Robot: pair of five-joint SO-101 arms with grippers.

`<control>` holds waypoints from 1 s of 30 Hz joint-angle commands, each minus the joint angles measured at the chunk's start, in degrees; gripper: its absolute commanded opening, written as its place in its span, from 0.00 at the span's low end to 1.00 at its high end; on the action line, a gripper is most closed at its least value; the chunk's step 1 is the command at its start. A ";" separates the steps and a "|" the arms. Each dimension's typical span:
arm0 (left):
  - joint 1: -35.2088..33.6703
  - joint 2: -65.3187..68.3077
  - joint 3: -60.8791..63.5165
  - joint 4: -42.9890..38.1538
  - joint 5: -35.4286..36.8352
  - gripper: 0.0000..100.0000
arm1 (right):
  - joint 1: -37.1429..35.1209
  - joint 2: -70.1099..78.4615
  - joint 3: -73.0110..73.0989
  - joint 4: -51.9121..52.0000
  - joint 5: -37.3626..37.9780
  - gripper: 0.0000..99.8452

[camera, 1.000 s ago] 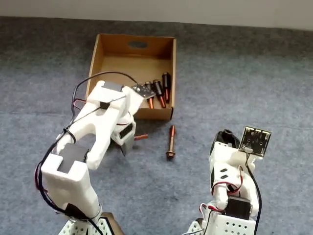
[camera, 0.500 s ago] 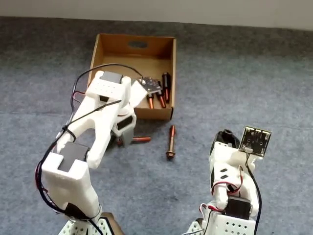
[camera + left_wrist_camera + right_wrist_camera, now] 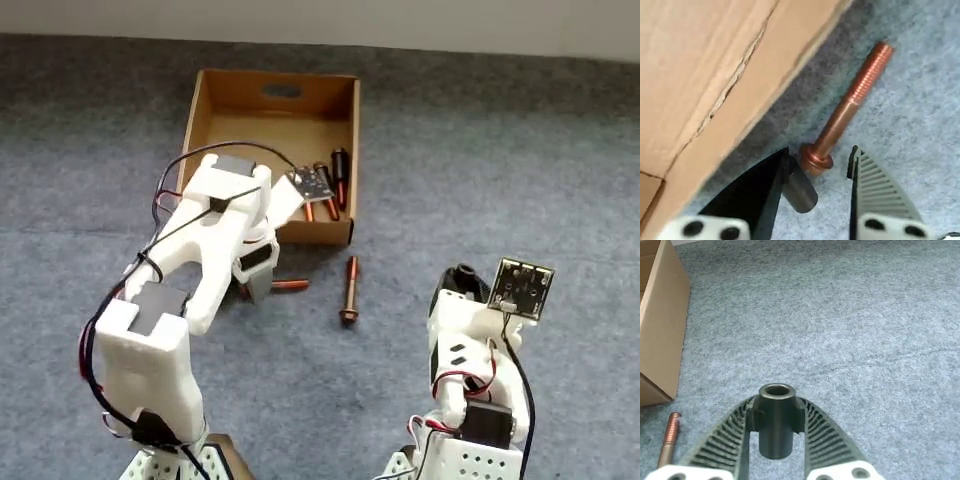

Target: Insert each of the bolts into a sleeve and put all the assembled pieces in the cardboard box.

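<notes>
High view: box (image 3: 205, 100) at the far side of the desk (image 3: 520, 150), with assembled pieces (image 3: 330, 185) lying against its right wall; how many there are is hard to count, as the left arm covers part of them. The left tool (image 3: 262, 288) is down at the box's front wall, over the head end of a bolt (image 3: 288, 285) lying on the desk. A second bolt (image 3: 349, 288) lies just beside it, apart and untouched. The right tool (image 3: 462, 278) is at the near right holding a sleeve (image 3: 465, 272), mostly masked by the arm. Left wrist view: the left tool (image 3: 819, 152) is spread, its fingers to either side of the bolt (image 3: 847, 107) head and not closed on it; the box (image 3: 715, 75) wall is close alongside. I cannot tell whether a grey stub (image 3: 800, 192) by the dark finger is part of the tool. Right wrist view: the right tool (image 3: 776, 409) is clamped on the sleeve (image 3: 775, 435), upright with its bore open; a bolt (image 3: 669, 440), probably the second, is cut off at the edge near the box (image 3: 660, 315) corner. Step in hand, by my judgement: picking up the bolt. Next move: close on the shank, lift clear of the box wall, then line the threaded end with the sleeve's bore.
</notes>
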 commanded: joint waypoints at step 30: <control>13.23 -37.49 19.47 -1.14 12.22 0.08 | 0.31 -0.66 -0.57 0.04 0.79 0.01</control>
